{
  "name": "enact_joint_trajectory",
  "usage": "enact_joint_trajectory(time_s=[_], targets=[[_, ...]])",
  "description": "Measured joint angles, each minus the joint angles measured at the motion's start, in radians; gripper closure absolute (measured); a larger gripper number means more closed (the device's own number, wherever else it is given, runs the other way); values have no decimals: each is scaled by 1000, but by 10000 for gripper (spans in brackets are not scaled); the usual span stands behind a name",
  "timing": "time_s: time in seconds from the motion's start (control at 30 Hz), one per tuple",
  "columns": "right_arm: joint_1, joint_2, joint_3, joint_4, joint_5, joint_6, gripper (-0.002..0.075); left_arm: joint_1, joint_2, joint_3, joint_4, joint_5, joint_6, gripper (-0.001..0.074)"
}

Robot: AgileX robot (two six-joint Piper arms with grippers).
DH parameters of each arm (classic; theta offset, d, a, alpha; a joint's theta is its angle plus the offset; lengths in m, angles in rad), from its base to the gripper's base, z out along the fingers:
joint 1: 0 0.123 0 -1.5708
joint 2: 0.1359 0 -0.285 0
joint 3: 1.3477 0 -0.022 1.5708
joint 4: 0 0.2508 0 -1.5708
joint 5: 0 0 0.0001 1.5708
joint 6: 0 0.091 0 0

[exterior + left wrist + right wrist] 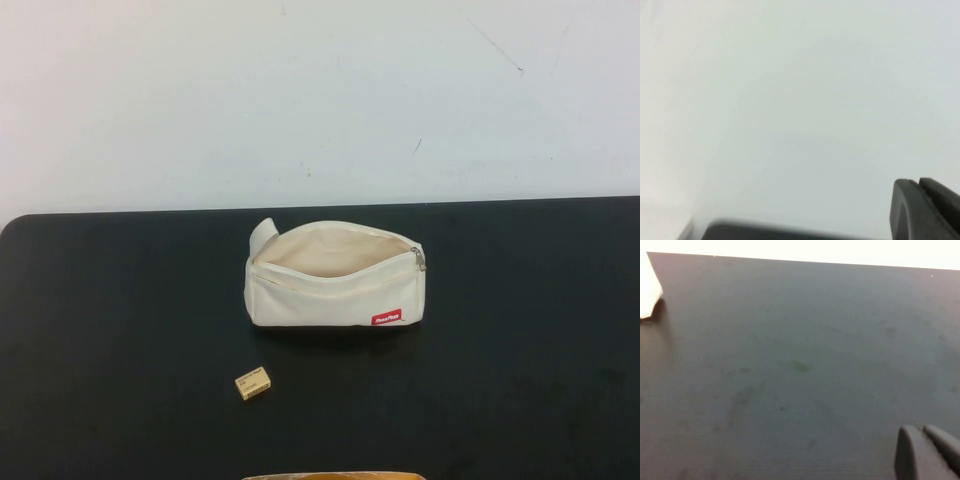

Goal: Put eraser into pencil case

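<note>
Left gripper (925, 210) faced a pale wall, off the high view; only one finger showed, but the gripper was shut. Eraser (252, 383) sat on the black table (110, 330), near the front-left of the pencil case (335, 274), apart from it. Prob. light, stiff, small: pinch across its short sides. Case was unzipped, soft. Right gripper (930, 452) hovered over bare table; it was shut.

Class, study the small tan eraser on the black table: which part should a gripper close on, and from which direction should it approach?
Probably from straight above, closing across the short width of the eraser. It lies flat and slightly skewed, apart from the pencil case, so both long sides are free. The left gripper faces a pale surface; the right gripper hovers over the bare table. Neither is near it yet.
</note>
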Motion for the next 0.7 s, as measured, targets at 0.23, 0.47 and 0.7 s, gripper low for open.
enact_joint_trajectory(time_s=[0.23, 0.47, 0.7], targets=[[0, 0, 0, 0, 0, 0, 727, 0, 294, -209, 2, 114, -2, 738], [0, 0, 0, 0, 0, 0, 727, 0, 616, -327, -75, 255, 111, 738], [0, 0, 0, 0, 0, 0, 727, 0, 916, -564, -569, 618, 733, 738]])
